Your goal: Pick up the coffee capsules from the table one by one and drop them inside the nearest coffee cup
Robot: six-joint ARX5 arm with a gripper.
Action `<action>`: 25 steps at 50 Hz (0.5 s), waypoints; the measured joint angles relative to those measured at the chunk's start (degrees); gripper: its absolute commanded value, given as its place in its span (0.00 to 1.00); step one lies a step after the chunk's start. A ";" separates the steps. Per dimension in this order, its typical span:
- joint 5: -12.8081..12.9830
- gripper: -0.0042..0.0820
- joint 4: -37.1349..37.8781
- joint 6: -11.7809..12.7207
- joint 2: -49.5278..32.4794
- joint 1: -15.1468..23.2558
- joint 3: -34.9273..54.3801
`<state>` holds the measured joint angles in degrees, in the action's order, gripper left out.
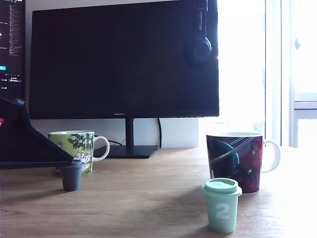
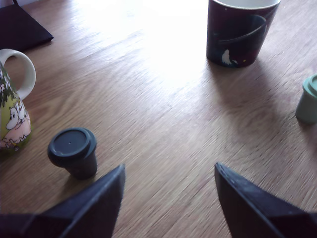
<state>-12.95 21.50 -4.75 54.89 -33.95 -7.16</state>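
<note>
A dark grey coffee capsule (image 1: 71,177) (image 2: 73,151) stands upright on the wooden table, just in front of the green illustrated mug (image 1: 74,146) (image 2: 12,116). A mint green capsule (image 1: 222,205) (image 2: 308,99) marked with a white 2 stands in front of the dark mug (image 1: 237,159) (image 2: 240,29). My gripper (image 2: 169,168) is open and holds nothing. The grey capsule lies beside and just outside one finger. In the exterior view the black fingers (image 1: 54,151) reach in from the left, ending just above the grey capsule.
A large black monitor (image 1: 124,59) on a stand (image 1: 128,150) (image 2: 20,29) fills the back of the table, with headphones (image 1: 200,47) hung on it. A bright window lies at the exterior view's right. Bare wood (image 2: 163,99) stretches between the two mugs.
</note>
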 measured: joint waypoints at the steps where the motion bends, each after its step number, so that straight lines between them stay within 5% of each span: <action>1: 0.02 0.62 -0.04 0.02 0.00 0.00 0.00; 21: 0.44 0.60 -0.90 0.09 -0.02 0.22 0.00; 25: 0.79 0.48 -0.90 0.85 -0.02 0.22 0.00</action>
<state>-12.16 20.60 -3.90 54.87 -33.74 -7.16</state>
